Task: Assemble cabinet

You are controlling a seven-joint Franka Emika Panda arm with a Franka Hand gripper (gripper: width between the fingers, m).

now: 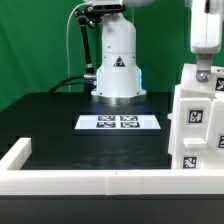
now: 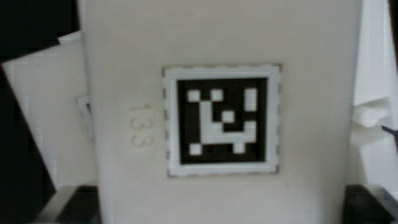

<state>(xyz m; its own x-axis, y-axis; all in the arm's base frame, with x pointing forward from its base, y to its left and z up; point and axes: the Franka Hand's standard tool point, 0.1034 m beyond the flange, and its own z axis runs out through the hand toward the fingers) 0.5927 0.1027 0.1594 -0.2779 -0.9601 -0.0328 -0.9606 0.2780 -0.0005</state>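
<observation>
Exterior view: gripper (image 1: 204, 72) directly above cabinet (image 1: 196, 125), fingertips at its top edge; grasp state cannot tell. Wrist view: tagged panel (image 2: 196, 120) close below fingers. Advice: descend straight, centre panel between jaws, avoid tilting.

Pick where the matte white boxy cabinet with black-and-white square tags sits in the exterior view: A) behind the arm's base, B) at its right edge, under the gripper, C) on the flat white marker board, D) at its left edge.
B: the matte white boxy cabinet stands at the exterior view's right edge, with the gripper directly above it, well apart from the flat white marker board on the black table.
</observation>
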